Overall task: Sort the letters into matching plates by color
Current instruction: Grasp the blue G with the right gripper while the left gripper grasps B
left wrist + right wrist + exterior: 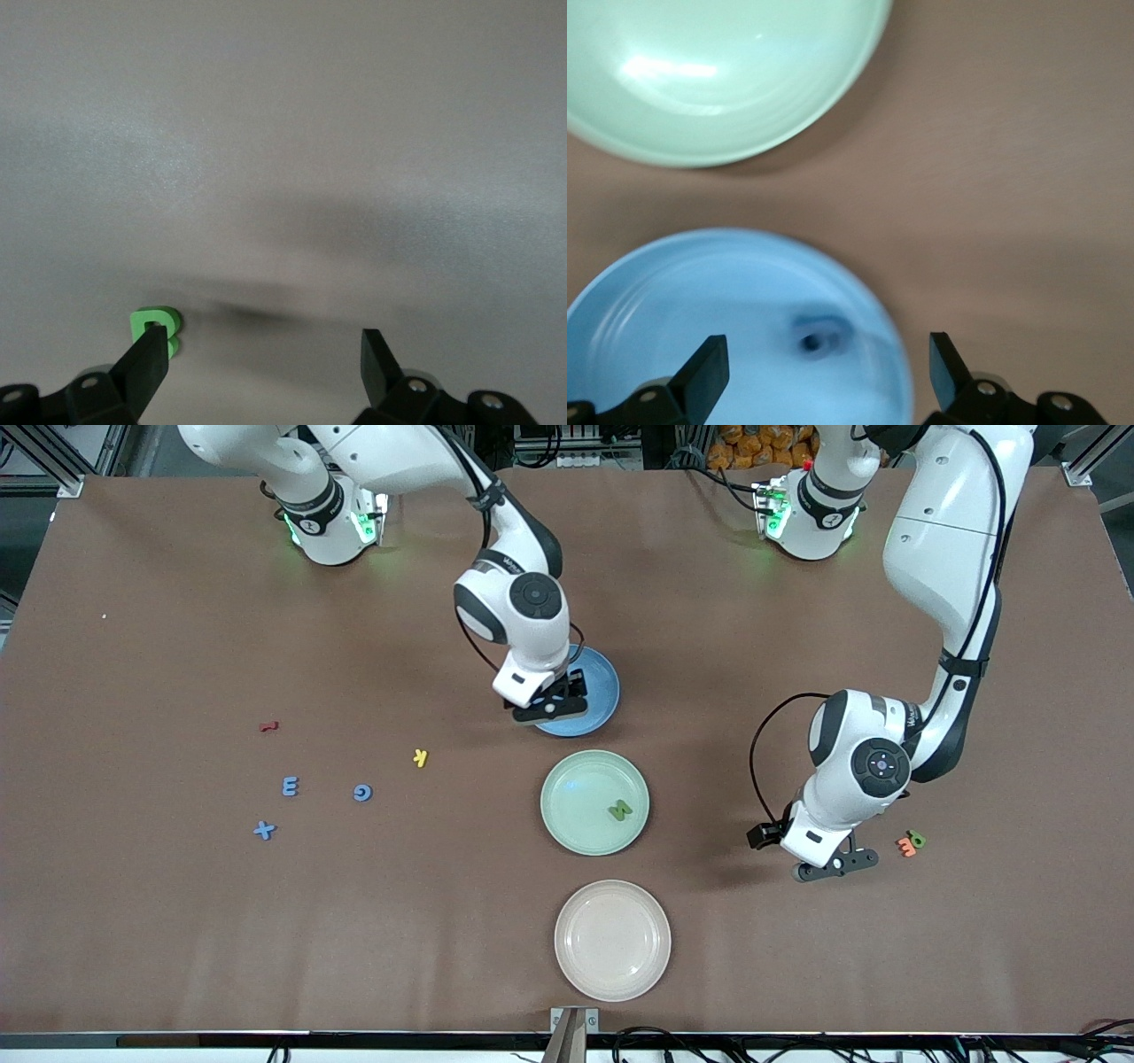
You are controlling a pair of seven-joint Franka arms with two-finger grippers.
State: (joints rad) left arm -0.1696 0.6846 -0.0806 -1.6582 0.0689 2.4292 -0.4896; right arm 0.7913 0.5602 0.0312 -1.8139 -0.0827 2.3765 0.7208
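My right gripper (551, 708) is open over the blue plate (604, 691). In the right wrist view the gripper (824, 363) is empty and a blurred blue letter (819, 336) shows in the blue plate (673, 301) below its fingers. My left gripper (837, 864) is open and empty, low over the table beside a green letter (918, 838) and an orange letter (905, 848). In the left wrist view (266, 354) the green letter (142, 319) lies just past one fingertip. The mint green plate (576, 797) holds one green letter (620, 809).
The cream-white plate (611, 948) stands nearest the front camera. Toward the right arm's end lie a red letter (269, 726), a yellow letter (421, 757) and three blue letters (290, 786), (362, 792), (264, 830). The mint plate's rim (833, 106) shows in the right wrist view.
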